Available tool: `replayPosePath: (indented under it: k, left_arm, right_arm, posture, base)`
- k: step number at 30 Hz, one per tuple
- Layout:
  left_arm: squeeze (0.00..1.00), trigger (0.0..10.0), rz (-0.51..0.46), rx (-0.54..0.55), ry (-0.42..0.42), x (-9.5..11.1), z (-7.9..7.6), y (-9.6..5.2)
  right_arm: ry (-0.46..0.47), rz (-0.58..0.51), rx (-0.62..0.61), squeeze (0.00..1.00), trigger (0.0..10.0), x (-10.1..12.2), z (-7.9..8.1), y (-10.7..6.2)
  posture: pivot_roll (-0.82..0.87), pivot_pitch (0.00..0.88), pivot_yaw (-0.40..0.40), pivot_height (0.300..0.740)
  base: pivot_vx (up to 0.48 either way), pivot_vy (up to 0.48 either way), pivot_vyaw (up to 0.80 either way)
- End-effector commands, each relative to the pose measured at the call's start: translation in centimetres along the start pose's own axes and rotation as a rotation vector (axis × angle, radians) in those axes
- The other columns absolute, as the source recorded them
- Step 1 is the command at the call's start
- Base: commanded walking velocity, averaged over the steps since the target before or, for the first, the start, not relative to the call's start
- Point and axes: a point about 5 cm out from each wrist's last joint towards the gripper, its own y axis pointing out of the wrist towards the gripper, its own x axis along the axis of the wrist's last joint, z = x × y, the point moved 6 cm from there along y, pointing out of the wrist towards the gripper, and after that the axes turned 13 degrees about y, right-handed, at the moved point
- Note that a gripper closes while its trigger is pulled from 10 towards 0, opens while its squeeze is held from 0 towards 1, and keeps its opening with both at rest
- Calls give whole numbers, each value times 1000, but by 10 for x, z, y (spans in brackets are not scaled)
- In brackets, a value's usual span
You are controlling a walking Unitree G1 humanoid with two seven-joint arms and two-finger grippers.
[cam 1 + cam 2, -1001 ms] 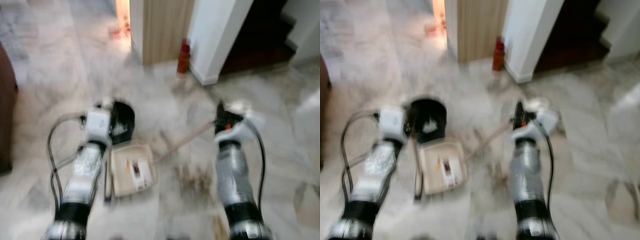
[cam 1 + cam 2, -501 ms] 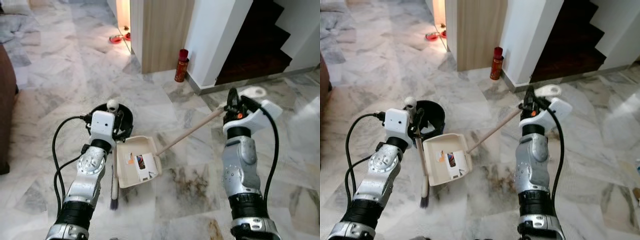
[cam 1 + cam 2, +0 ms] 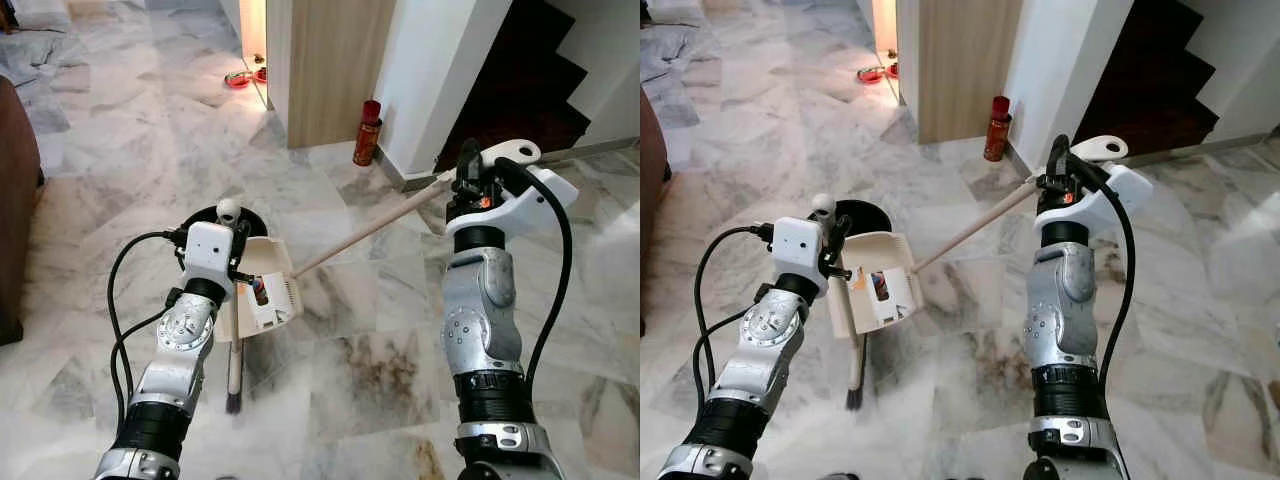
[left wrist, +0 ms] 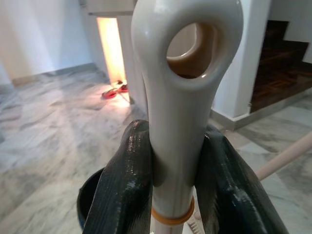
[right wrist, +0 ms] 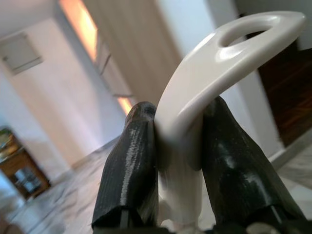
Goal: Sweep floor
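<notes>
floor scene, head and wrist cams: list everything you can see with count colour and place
dustpan: 1, cream, tipped up over the black bin, on a long handle
dustpan handle: 1, pale wood, running to the right gripper
broom: 1, cream handle, dark bristles down on the floor, in the left gripper
black bin: 1, black, on the floor behind the left gripper
red can: 1, red, by the white wall corner
red slippers: red, in the lit doorway
floor: grey-white marble
left gripper: shut on the broom
right gripper: shut on the dustpan handle's cream loop end
</notes>
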Motion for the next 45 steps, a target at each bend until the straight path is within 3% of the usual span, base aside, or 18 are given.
replayPosePath:
  k: [1, 18, 37, 45]
  left_arm:
    - [0, 10000, -35, 24, 19, 8, 6, 0]
    - [0, 10000, -34, 27, 25, 8, 9, 0]
    - [0, 10000, -56, 30, 20, 13, 9, -1]
    - [0, 10000, -113, 87, 109, 23, 22, -7]
  right_arm:
    - [35, -47, 49, 0, 10000, 14, 18, 4]
    - [51, -36, 38, 0, 10000, 12, 17, 4]
    - [74, -56, 54, 0, 10000, 18, 24, 6]
    - [74, -53, 56, 0, 10000, 18, 25, 6]
  posture:
    - [208, 100, -115, 740]
    - [215, 113, -115, 740]
    - [216, 123, -117, 740]
    - [217, 118, -113, 740]
  base:
    - [296, 0, 800]
    - [339, 0, 120]
    - [0, 0, 0]
    - [0, 0, 0]
